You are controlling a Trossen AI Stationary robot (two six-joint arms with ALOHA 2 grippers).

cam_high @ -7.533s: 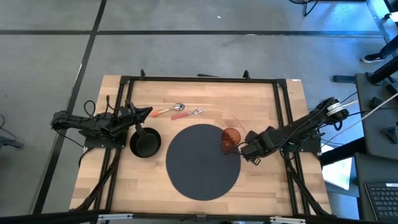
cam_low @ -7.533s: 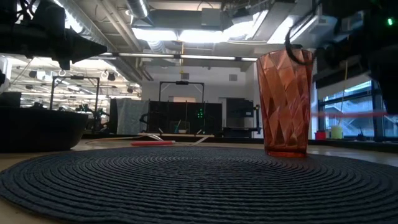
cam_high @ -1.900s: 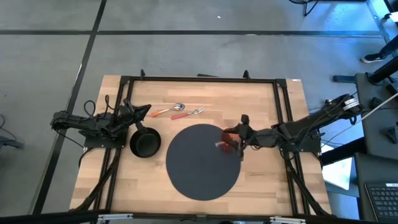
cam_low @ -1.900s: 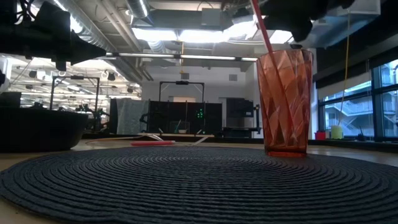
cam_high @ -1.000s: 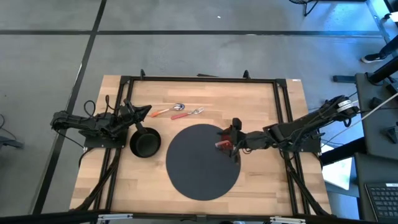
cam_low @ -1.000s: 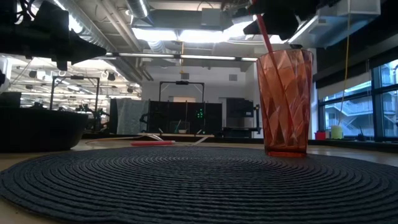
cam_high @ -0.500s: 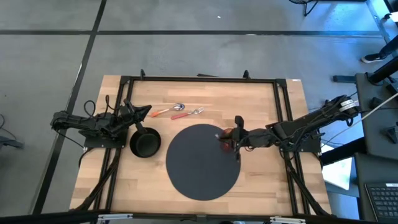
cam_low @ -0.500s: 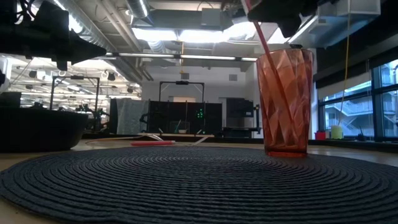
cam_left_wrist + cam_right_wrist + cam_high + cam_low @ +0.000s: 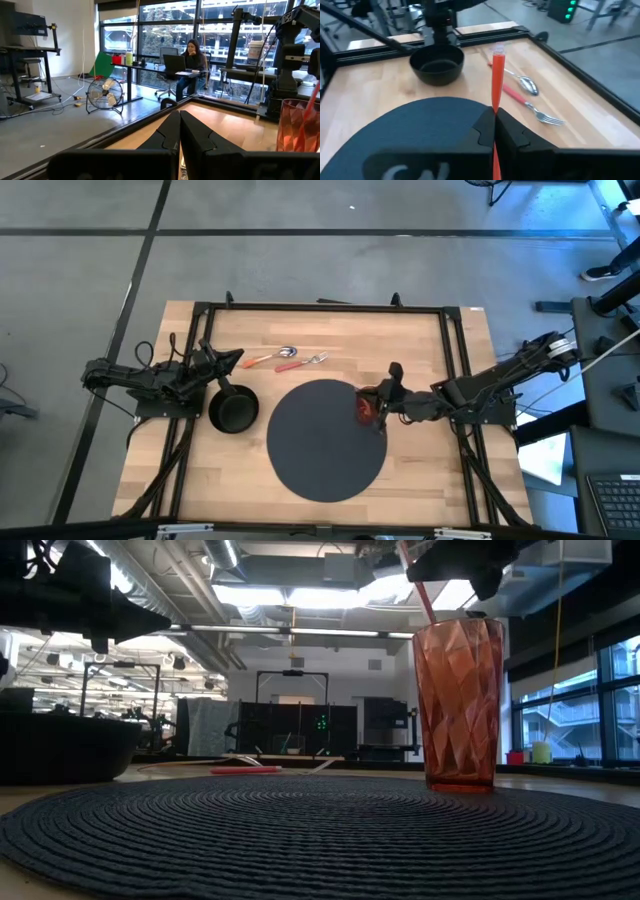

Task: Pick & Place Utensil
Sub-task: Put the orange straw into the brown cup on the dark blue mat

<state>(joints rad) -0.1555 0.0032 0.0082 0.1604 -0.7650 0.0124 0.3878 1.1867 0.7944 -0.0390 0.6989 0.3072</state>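
Note:
A red faceted cup (image 9: 366,409) (image 9: 459,705) stands on the right edge of a dark round placemat (image 9: 320,440). My right gripper (image 9: 381,408) (image 9: 494,116) is above the cup, shut on a red straw (image 9: 497,82). The straw slants down into the cup (image 9: 424,598). A spoon (image 9: 272,357) and a fork (image 9: 304,362) with red handles lie on the wood beyond the mat. My left gripper (image 9: 236,360) (image 9: 179,120) waits shut at the table's left, above and beyond a black bowl (image 9: 232,410). My right gripper pinches the red straw between its two fingers, partway along its length (image 9: 495,111). The upper end (image 9: 498,50) sticks out past the fingertips. The lower part (image 9: 432,618) reaches down past the cup's rim. The straw is tilted and lifted off the table.
A black frame (image 9: 320,307) runs around the table's edges. Bare wood (image 9: 430,480) lies to the right of and in front of the mat. The left wrist view shows a person seated at a desk (image 9: 192,55) in the room beyond.
My right gripper has moved up and toward the table's middle, above the cup, staying shut on the straw. The straw stays slanted with its lower part in the cup.

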